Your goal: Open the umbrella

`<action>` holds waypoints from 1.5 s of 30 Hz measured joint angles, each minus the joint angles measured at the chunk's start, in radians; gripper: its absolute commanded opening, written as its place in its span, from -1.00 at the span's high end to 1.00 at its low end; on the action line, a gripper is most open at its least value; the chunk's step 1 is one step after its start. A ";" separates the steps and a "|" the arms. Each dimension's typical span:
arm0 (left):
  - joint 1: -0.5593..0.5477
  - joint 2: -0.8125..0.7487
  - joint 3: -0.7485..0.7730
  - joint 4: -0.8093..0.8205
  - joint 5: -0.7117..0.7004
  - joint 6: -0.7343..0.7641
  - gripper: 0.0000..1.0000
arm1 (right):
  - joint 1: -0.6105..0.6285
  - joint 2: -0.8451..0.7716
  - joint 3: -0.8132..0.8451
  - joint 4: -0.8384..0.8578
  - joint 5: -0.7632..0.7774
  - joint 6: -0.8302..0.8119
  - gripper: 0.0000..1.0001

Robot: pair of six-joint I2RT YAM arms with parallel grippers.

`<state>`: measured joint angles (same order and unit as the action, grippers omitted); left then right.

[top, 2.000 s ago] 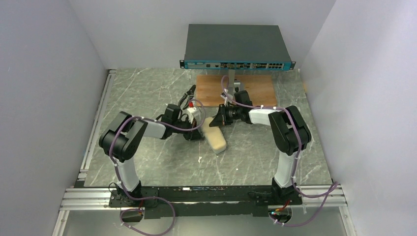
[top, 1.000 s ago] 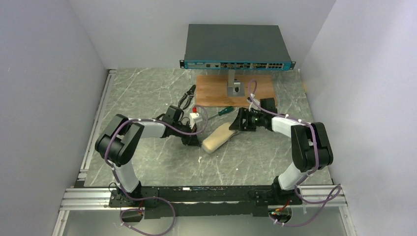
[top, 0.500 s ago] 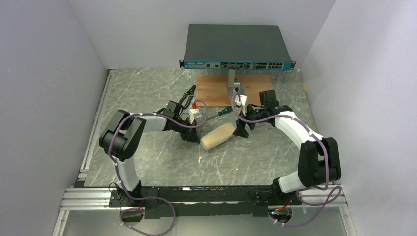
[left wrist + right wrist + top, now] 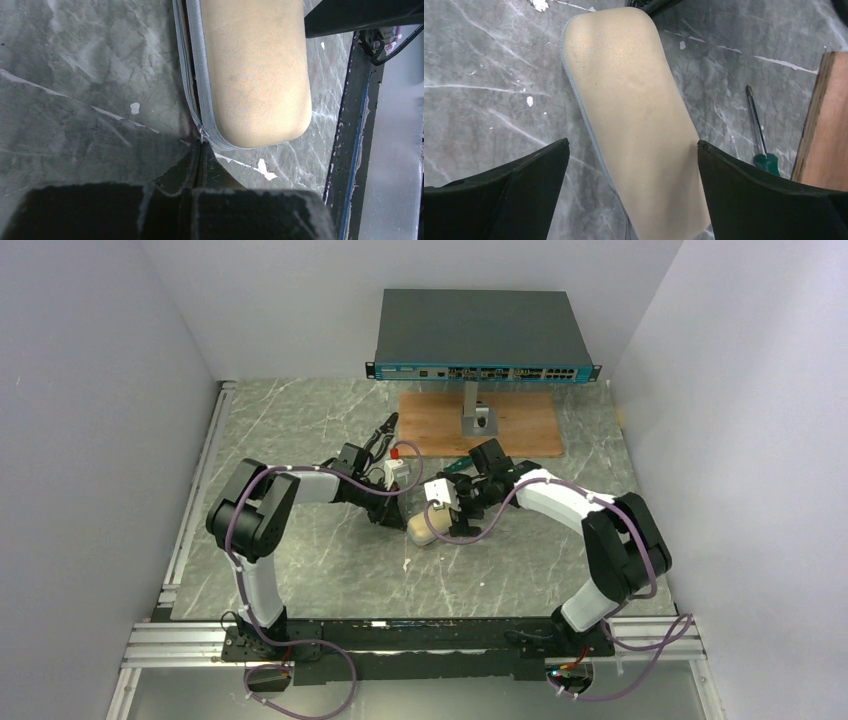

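The grey marbled bench (image 4: 300, 570) carries everything. At its back a network switch (image 4: 480, 335) sits raised on a stand over a wooden board (image 4: 530, 430); neither looks to have any part in this job.

Both arms reach in to the middle of the bench, where a padded beige zip case (image 4: 634, 120) lies flat. The umbrella itself is nowhere to be seen. My guess is that it is shut inside that case, so the case has to be opened first.

The right arm (image 4: 560, 502) hangs directly over the case. Its jaws are spread as wide as they go, one on each side of the case's width, and neither touches it. That reads to me as lining up to come down and pin or clamp the case so it cannot slide.

The left arm (image 4: 300, 485) lies low on the bench at the rounded end of the case. Its jaws are closed, the tips meeting right at the little metal zip pull (image 4: 202, 133), apparently pinching it ready to drag it along the grey zip track (image 4: 192, 75).

A green-handled screwdriver (image 4: 767, 163) lies idle just beside the board
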<state>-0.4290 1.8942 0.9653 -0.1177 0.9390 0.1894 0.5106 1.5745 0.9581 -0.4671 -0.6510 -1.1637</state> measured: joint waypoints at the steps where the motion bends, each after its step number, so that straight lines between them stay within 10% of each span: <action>1: 0.000 0.000 0.000 0.000 0.000 0.000 1.00 | 0.003 0.014 0.000 0.013 0.002 -0.006 -0.96; 11: 0.007 -0.036 -0.051 0.039 0.013 -0.037 1.00 | 0.011 0.023 -0.107 0.219 0.046 0.003 -0.21; 21: 0.006 -0.132 -0.198 0.163 0.024 -0.132 1.00 | 0.040 -0.007 -0.168 0.330 0.114 0.117 -0.08; 28: 0.005 -0.098 -0.209 0.254 0.046 -0.231 1.00 | 0.059 0.026 -0.117 0.325 0.171 0.280 -0.20; 33: 0.017 -0.078 -0.209 0.314 0.062 -0.285 1.00 | 0.052 0.008 -0.106 0.282 0.162 0.345 -0.78; 45: 0.055 -0.031 -0.157 0.288 0.064 -0.280 1.00 | -0.046 0.026 0.066 -0.037 0.020 0.370 -0.92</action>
<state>-0.3740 1.8637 0.8082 0.1703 1.0027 -0.0910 0.4648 1.6005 1.0237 -0.5041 -0.6312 -0.7940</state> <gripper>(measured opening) 0.006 0.975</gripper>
